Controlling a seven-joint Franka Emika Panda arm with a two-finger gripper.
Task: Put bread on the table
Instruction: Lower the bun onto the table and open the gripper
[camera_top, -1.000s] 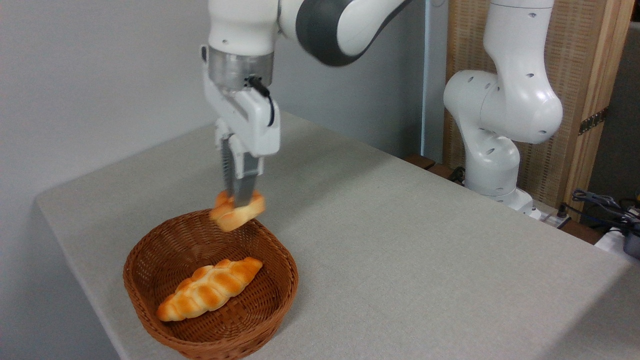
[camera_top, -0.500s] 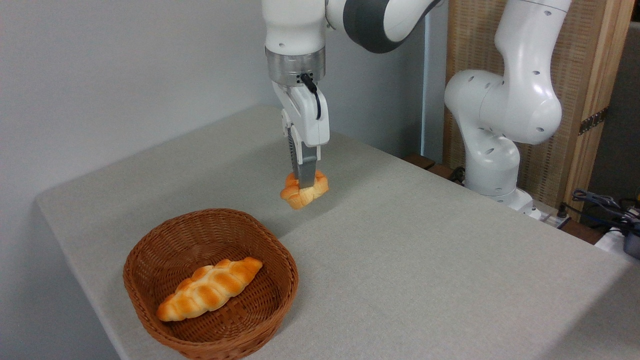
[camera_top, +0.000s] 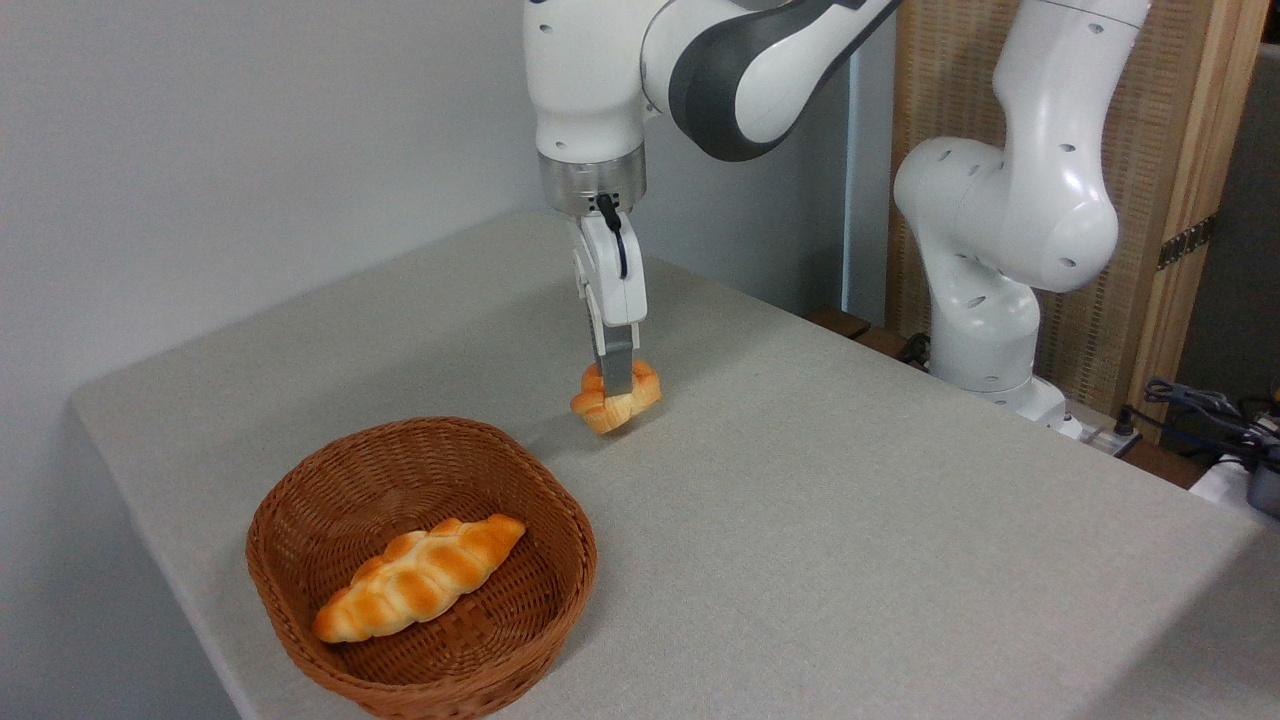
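Observation:
The bread (camera_top: 600, 408) is a small golden-orange knotted bun. My gripper (camera_top: 616, 384) is starting to open around it from above, fingers pointing straight down. The bun hangs low over the grey-beige table (camera_top: 850, 520), to the upper right of the basket; its underside is at or just above the cloth, and I cannot tell whether it touches.
A brown wicker basket (camera_top: 300, 590) sits near the table's front left edge with a long braided loaf (camera_top: 418, 579) inside. The arm's white base (camera_top: 985, 330) stands at the back right beside a wooden panel. Cables (camera_top: 1210, 410) lie at the far right edge.
My gripper carried the bun from above the basket's rim to the right and away from the basket, then lowered it towards the tabletop.

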